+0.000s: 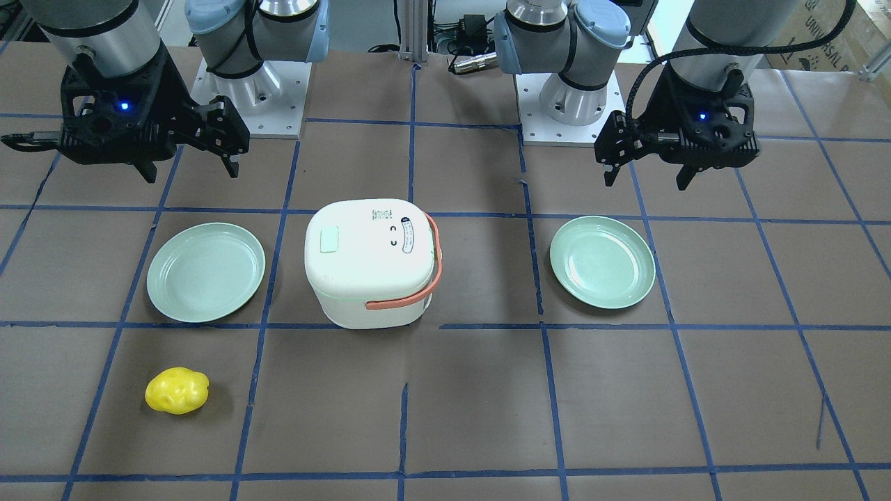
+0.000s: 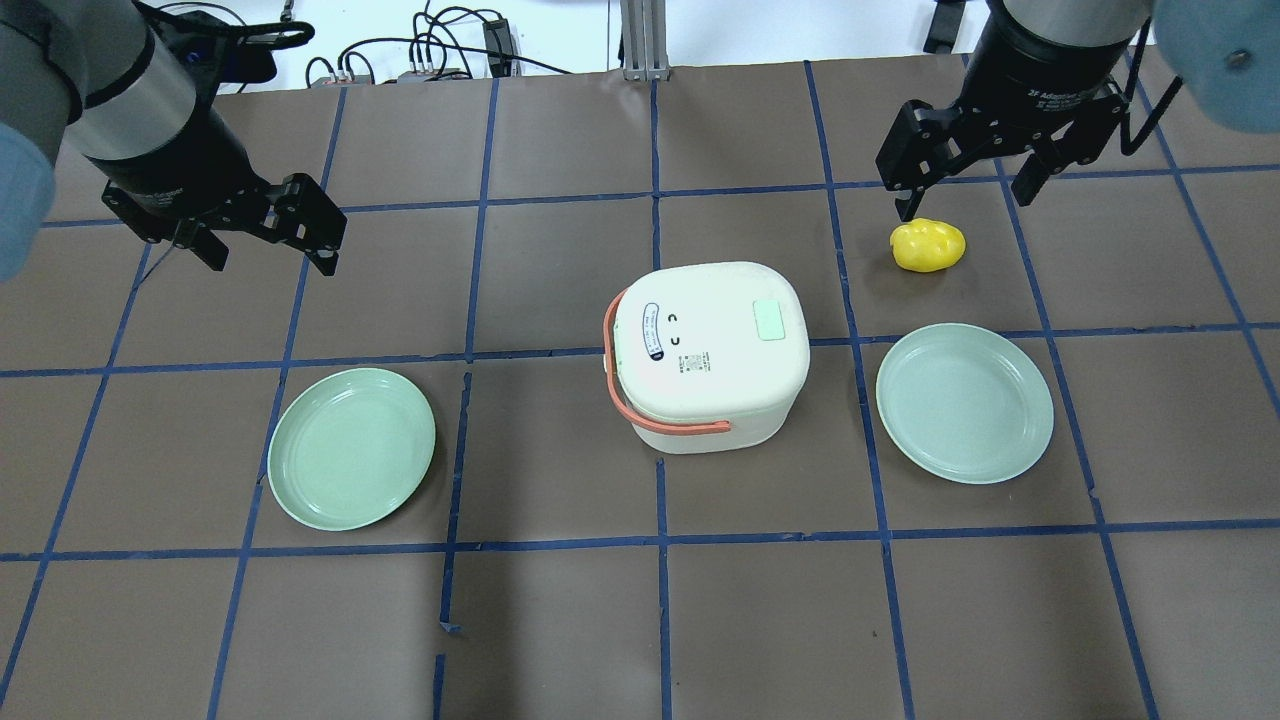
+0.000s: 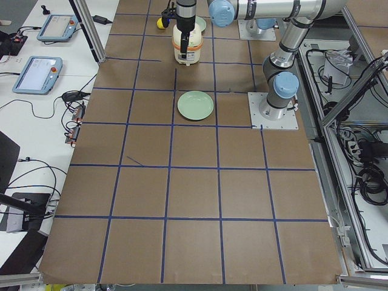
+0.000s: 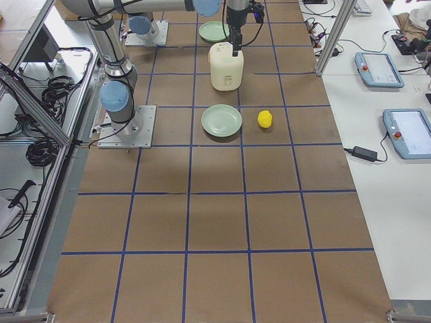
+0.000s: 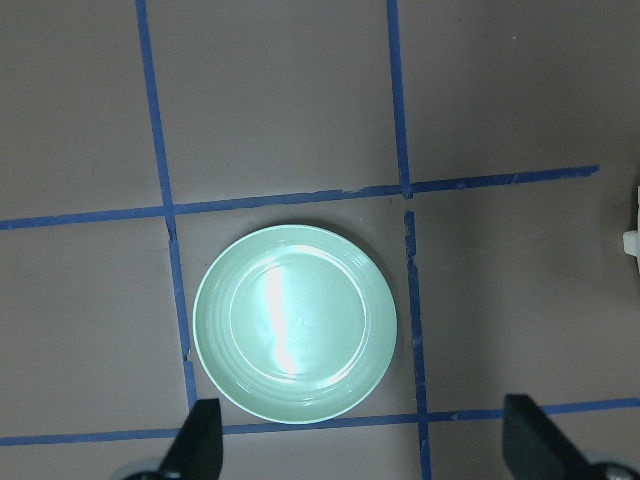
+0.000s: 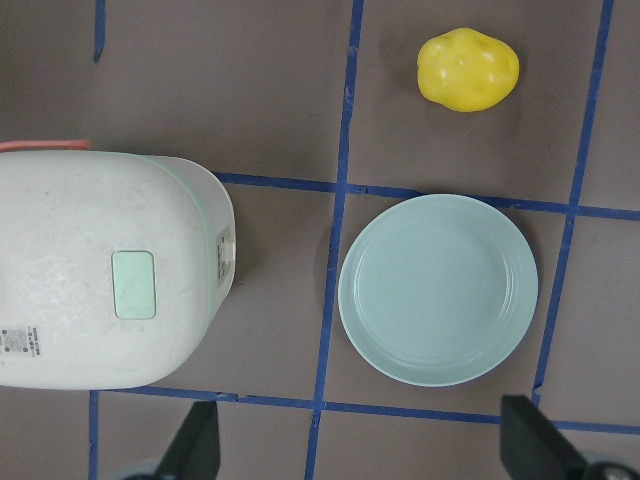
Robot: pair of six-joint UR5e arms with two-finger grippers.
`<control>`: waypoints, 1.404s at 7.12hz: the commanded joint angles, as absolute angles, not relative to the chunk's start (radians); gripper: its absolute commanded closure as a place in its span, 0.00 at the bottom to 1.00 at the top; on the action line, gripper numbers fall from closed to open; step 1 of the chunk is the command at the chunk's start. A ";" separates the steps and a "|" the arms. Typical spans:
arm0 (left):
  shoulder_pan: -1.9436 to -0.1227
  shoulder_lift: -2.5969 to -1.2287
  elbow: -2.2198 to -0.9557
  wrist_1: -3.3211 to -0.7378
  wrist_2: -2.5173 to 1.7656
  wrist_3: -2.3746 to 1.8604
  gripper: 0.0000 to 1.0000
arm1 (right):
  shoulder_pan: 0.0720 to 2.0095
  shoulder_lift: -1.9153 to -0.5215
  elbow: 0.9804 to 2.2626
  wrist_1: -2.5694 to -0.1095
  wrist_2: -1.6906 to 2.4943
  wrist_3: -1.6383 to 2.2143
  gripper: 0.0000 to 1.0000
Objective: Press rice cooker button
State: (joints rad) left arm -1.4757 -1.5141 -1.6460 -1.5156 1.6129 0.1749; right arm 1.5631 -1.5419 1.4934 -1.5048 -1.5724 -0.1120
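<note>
Cooker (image 2: 710, 350) mid-table between plates (image 2: 352, 450), button (image 2: 773, 321) on top, right half. Right gripper (image 2: 962, 200) and left gripper (image 2: 272, 262) both released, empty, well apart from it. Better to close right fingers (image 2: 905, 195), then press straight down.

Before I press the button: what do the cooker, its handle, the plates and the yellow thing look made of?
Rice cooker: likely matte off-white plastic; moulded rounded shell, no glare. Handle: thin orange band, plastic or silicone. Plates: pale green, glossy with light streaks; melamine or glazed ceramic. Yellow lump: shiny, dimpled, probably plastic toy food.
</note>
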 commanded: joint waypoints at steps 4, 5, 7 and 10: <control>-1.476 -1.514 -1.646 -1.516 1.612 0.175 0.00 | 1.557 -1.542 1.494 -1.500 -1.566 -0.052 0.00; -1.476 -1.514 -1.646 -1.516 1.614 0.175 0.00 | 1.557 -1.542 1.494 -1.500 -1.566 -0.051 0.00; -1.476 -1.514 -1.646 -1.516 1.614 0.175 0.00 | 1.557 -1.542 1.494 -1.490 -1.566 -0.029 0.00; -1.476 -1.514 -1.646 -1.516 1.612 0.175 0.00 | 1.560 -1.542 1.494 -1.488 -1.566 -0.025 0.08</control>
